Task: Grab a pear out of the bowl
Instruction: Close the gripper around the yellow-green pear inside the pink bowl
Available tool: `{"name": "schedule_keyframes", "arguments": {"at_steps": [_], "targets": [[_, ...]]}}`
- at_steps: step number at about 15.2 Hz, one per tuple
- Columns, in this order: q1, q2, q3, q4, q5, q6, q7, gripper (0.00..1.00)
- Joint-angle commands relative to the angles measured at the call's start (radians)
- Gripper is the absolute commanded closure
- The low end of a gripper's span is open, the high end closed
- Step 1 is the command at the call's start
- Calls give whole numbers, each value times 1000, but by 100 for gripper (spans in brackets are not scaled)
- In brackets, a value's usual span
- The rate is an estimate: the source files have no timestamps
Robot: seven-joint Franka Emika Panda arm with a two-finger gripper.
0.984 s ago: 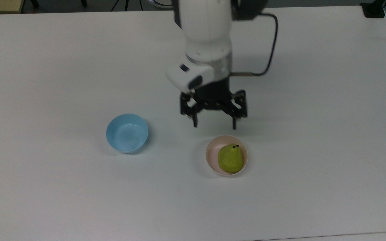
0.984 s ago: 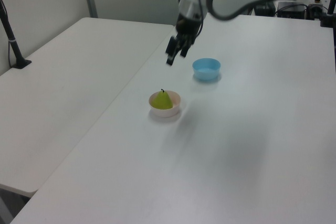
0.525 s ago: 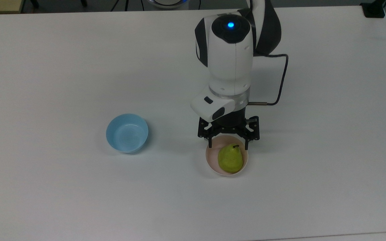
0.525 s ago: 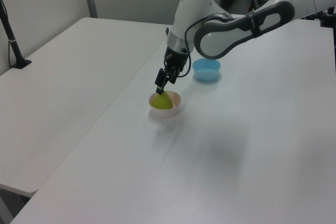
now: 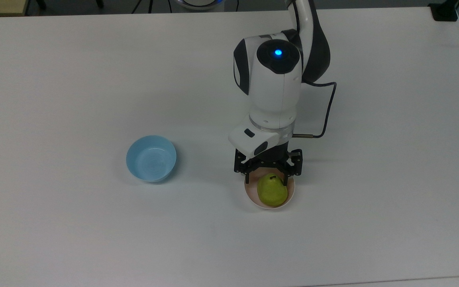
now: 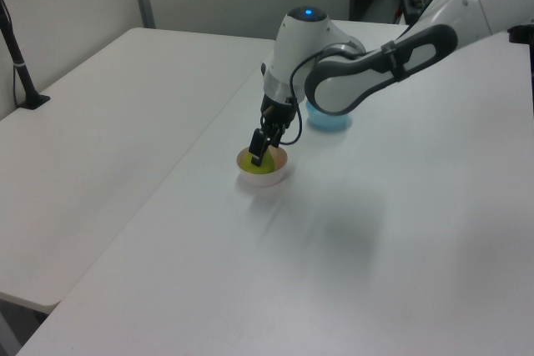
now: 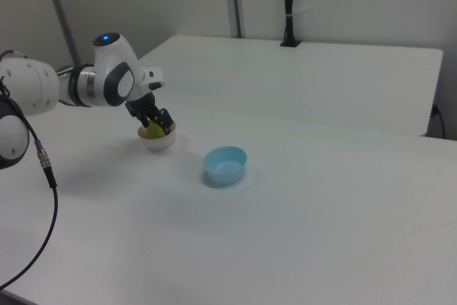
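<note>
My claw (image 5: 266,181) straddles the small yellow-green pear (image 5: 272,192) in the pale pink plastic bowl (image 5: 289,197).
Fingers spread; next I should pinch, then lift.

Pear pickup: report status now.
Gripper open, fingers astride the pear. Pear sits in the pink bowl, not lifted. Blue bowl apart, nothing obstructing.

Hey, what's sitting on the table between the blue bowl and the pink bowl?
Nothing: in the top view, bare white table separates the blue bowl from the pink bowl.
</note>
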Motion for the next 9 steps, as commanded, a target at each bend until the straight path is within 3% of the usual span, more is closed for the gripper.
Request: {"name": "schedule_keyframes", "arguments": {"at_steps": [1, 4, 7, 9], "targets": [[34, 37, -22, 16, -20, 52, -35, 16], [39, 47, -24, 18, -40, 60, -52, 36], [39, 47, -22, 18, -47, 60, -54, 66], [39, 42, -22, 16, -49, 60, -54, 75]]}}
